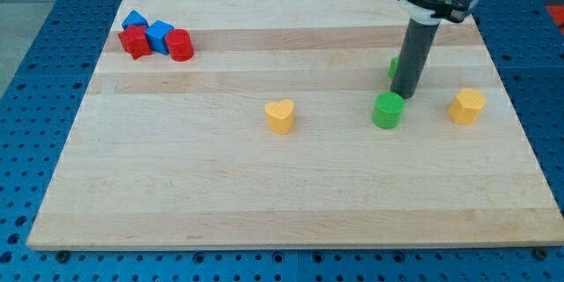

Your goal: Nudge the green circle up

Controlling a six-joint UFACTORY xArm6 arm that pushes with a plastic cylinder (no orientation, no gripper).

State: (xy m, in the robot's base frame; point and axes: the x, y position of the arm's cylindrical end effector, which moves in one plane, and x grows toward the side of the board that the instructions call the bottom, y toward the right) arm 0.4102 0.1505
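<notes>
The green circle lies on the wooden board right of centre. My tip stands just above and to the right of it, touching or nearly touching its top edge. The rod rises from there to the view's top. A second green block is mostly hidden behind the rod, just above the circle.
A yellow heart lies left of the green circle. A yellow block lies to its right. At the top left sits a cluster: two blue blocks, a red block and a red cylinder.
</notes>
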